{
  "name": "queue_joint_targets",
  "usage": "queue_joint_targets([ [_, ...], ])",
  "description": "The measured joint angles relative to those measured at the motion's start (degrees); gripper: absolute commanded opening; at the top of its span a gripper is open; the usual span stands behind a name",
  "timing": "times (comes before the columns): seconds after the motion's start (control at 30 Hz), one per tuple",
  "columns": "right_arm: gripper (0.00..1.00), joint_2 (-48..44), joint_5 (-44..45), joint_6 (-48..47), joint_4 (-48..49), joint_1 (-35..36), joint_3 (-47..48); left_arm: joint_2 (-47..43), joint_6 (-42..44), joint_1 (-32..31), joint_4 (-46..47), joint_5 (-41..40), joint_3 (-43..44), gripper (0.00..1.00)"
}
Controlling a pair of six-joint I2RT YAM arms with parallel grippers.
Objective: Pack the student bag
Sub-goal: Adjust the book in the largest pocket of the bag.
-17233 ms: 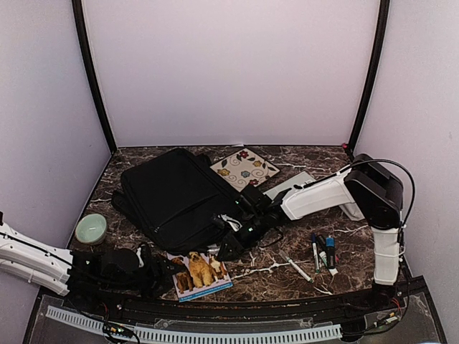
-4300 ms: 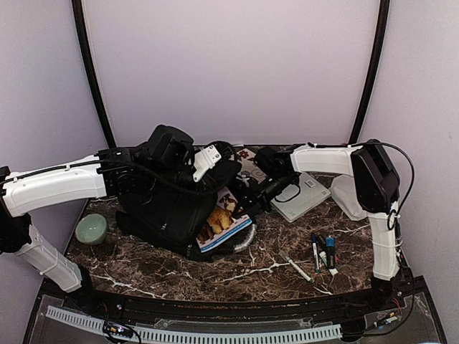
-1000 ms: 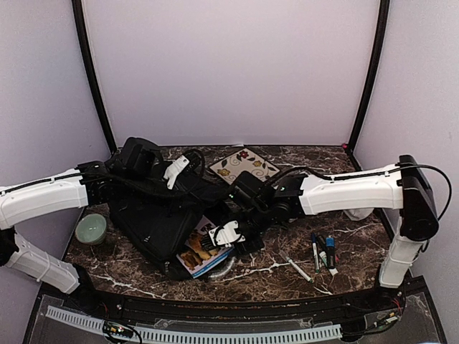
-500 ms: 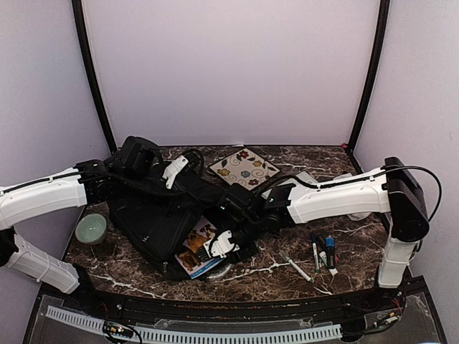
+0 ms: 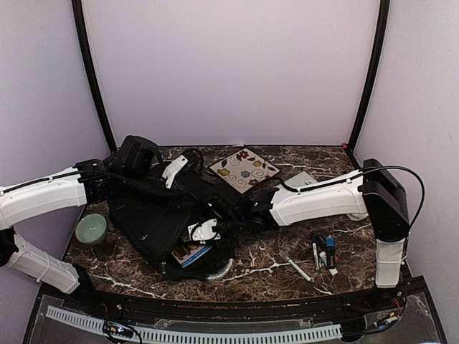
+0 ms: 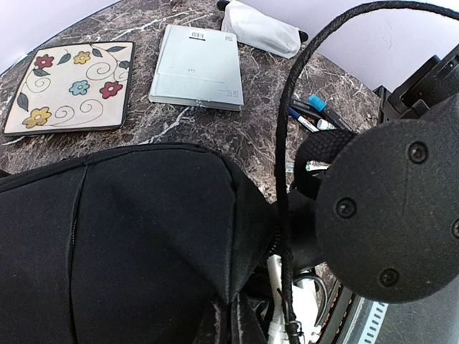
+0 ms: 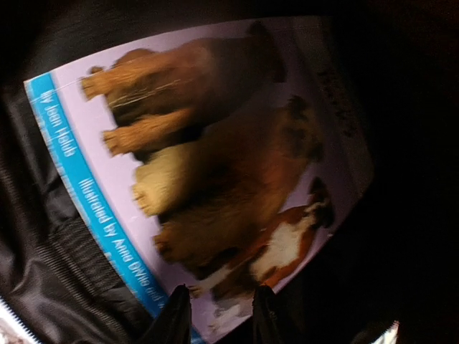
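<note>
Watching the right wrist view, I see the dog picture book (image 7: 215,165) face-on, dark lining all around it, and the right gripper (image 7: 219,315) at its near edge. The two fingers (image 7: 174,315) stand a little apart with the cover showing between them, and I cannot tell whether they pinch the book or only butt against it. From above, the student bag (image 5: 147,222) lies left of centre on the marble table (image 5: 287,269) with its mouth toward the near edge. The left gripper (image 5: 179,166) is pressed together on the bag's upper fabric, holding the flap raised. A blue-edged corner of the book pokes out of the mouth.

My worries, as I judge it:

If the left pinch slips off the soft fabric, the flap drops onto the right wrist and I lose sight of the book.

If I push while the book's corner is caught on the lining or the zipper edge, the cover may buckle. The whole bag may also slide toward the green bowl (image 5: 91,228) — only that one pinch anchors it.

Drawing the right arm out carelessly could drag the book back out, should a finger be snagged on it.
</note>
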Motion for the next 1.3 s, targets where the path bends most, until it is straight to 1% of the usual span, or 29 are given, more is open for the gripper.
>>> queue_joint_targets([
  [0.13,0.29,0.2,2.8,0.2,4.6,0.0,-0.6,0.0,0.4,0.3,0.3,0.2,0.0,0.0],
  [0.2,0.32,0.6,3.1,0.2,6.3,0.0,-1.0,0.0,0.6,0.3,0.2,0.3,0.0,0.0],
  [0.37,0.46,0.9,2.8,0.3,8.9,-0.3,-2.6,0.0,0.9,0.3,0.1,0.5,0.2,0.0],
  [0.53,0.52,-2.1,-0.8,-1.4,8.5,-0.7,-6.1,0.0,1.2,0.3,0.1,0.7,0.2,0.0],
  [0.83,0.5,-3.7,-5.7,-4.1,5.8,-0.6,-6.5,0.0,1.4,0.3,0.1,1.2,0.2,0.0],
  [1.0,0.45,-1.6,-7.0,-4.3,5.6,-0.2,-4.9,0.4,1.8,0.3,0.1,2.0,0.2,0.0],
  [1.13,0.41,1.6,-5.0,-3.7,7.4,0.2,-3.6,0.9,1.8,0.3,0.0,2.7,0.2,0.0],
  [1.3,0.39,4.9,0.9,-2.9,12.5,0.1,-3.0,1.5,1.9,0.3,0.0,3.3,0.2,0.0],
])
